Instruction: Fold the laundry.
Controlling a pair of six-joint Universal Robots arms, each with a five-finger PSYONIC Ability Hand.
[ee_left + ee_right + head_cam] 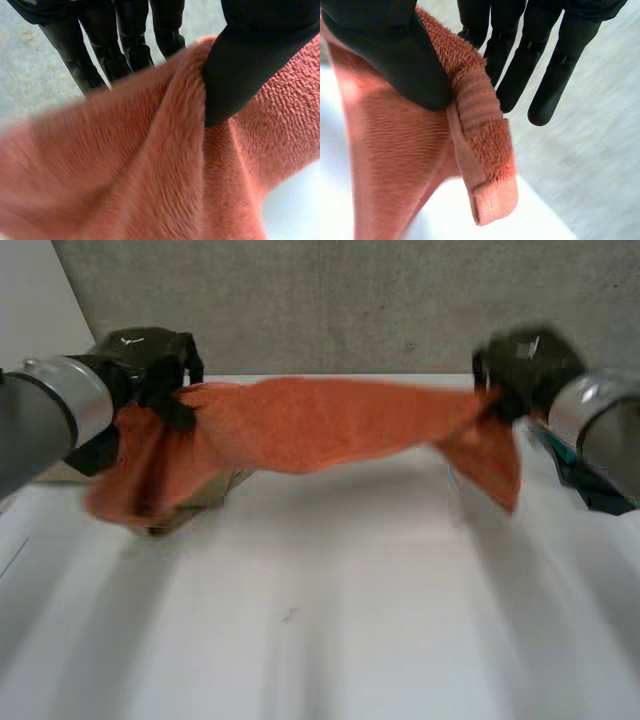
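I am holding the orange towel (320, 425) stretched in the air over the counter (330, 640), left hand (150, 355) pinching its left end, right hand (520, 365) clamping the right hemmed corner between thumb and fingers (520, 75). I am judging that even tension is needed so it lands flat.

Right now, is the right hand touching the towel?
Touching. Right wrist view: the right hand pinches the orange towel at a hemmed corner, thumb on cloth.

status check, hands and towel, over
Left hand pinching one end of the orange towel, right hand the other end. Towel stretched between them over the table, ends drooping. Tan object under the end by the left hand, unclear what.
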